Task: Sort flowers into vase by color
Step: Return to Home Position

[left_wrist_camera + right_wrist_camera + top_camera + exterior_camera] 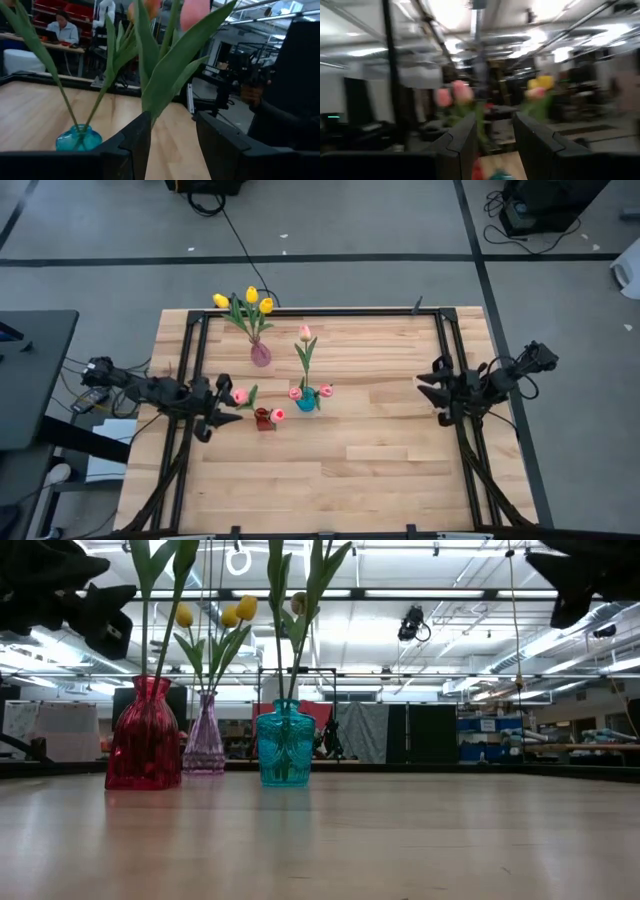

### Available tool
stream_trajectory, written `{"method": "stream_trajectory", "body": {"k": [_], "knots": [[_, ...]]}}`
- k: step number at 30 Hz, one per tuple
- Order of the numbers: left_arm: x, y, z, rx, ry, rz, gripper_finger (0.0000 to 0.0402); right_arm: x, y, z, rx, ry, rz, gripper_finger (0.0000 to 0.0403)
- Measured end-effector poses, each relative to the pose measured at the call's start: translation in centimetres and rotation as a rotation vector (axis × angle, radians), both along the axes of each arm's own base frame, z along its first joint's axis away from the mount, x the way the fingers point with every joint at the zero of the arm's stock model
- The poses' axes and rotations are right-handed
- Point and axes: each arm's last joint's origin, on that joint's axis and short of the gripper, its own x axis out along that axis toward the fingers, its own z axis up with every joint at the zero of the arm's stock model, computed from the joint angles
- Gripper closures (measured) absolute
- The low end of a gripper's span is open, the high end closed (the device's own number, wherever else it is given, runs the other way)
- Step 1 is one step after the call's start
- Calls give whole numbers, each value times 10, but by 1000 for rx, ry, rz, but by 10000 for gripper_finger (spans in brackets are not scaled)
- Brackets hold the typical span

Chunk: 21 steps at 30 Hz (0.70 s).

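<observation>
Left gripper (231,408) hangs with fingers spread, gripping nothing, just beside the red vase (264,421) near the desk's (380,455) left edge. Two pink flowers (240,395) stand in that vase, three more in the teal vase (306,402) at mid-desk, and three yellow flowers (251,295) in the purple vase (260,356) toward the edge farthest from the low camera. All have small heads on long thin green stems with narrow leaves, stems near upright, heads up, fanning slightly apart. Right gripper (424,383), fingers also apart, moves by the right edge.
</observation>
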Motion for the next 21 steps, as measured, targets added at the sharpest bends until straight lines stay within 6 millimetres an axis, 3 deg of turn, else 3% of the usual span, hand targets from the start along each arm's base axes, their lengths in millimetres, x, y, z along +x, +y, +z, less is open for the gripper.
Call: {"method": "stream_trajectory", "body": {"k": [7,11,21], "knots": [[1,2,-7,56,69,88,239,-1,-7,-2,-56,90,-279,263],[2,6,-6,128,52,171,239,0,-8,-3,-56,96,-301,263],[1,8,-1,245,-10,250,239,-1,-15,-8,152,133,-467,263]]}}
